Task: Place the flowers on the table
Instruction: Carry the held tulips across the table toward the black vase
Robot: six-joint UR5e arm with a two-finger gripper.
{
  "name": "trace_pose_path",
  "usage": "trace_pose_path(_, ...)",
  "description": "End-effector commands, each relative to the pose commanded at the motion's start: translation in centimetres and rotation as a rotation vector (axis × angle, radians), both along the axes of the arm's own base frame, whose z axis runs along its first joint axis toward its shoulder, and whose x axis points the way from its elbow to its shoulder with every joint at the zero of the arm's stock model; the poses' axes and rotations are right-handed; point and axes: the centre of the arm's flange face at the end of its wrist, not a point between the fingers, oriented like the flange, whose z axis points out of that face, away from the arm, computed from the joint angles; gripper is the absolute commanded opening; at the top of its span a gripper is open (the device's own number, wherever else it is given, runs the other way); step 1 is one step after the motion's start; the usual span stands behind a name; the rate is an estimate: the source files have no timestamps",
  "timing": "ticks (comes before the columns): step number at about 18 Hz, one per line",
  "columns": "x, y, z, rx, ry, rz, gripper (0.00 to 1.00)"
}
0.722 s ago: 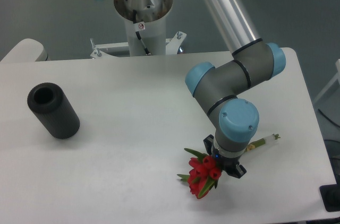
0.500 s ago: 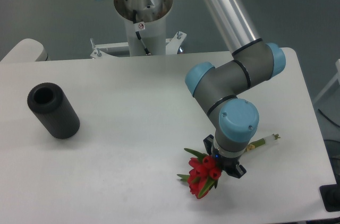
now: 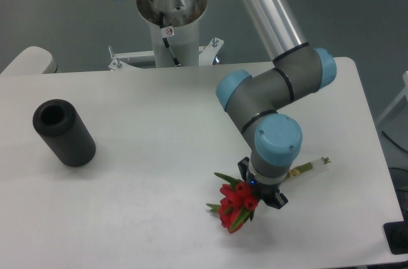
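Fixed camera, high oblique view from the front of the table point(image 3: 146, 135). The UR5e arm reaches down over the right front quarter of the white tabletop, its blue-capped wrist directly above the gripper point(image 3: 263, 194), of which only the dark lower edges show beneath the wrist. The flowers point(image 3: 234, 207) lie directly under the gripper: the red blooms and green leaves project toward the lower left, and the thin stems emerge on the opposite side, their pale cut ends pointing toward the upper right near the right edge of the table. The long axis of the bunch thus runs diagonally, from lower left to upper right, crossing beneath the wrist at about mid-length, so the tool sits over the middle of the bunch, not at either end. The gripper is clasped around the stems just behind the blooms, though the wrist hides most of the fingers. The bunch hangs above the tabletop; it is low but clear of the surface. A black cylinder point(image 3: 64, 133) stands upright well apart, at the left of the table.
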Motion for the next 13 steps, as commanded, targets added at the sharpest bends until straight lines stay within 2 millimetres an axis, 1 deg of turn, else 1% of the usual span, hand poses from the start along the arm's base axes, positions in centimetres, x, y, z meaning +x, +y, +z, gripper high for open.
trace_pose_path(2, 1.5, -1.0, -0.1, -0.01, -0.014, -0.051, 0.08)
trace_pose_path(4, 3.0, -2.0, 0.1, -0.018, -0.023, -0.06, 0.08)
trace_pose_path(6, 5.2, -2.6, 0.4, -0.025, -0.032, -0.092, 0.09)
trace_pose_path(8, 6.9, -3.7, 0.3, -0.03, -0.047, -0.126, 0.09)
trace_pose_path(10, 8.2, -4.5, 0.1, -0.039, -0.06, -0.155, 0.09)
trace_pose_path(13, 10.8, -5.5, -0.8, -0.041, -0.064, -0.179, 0.1)
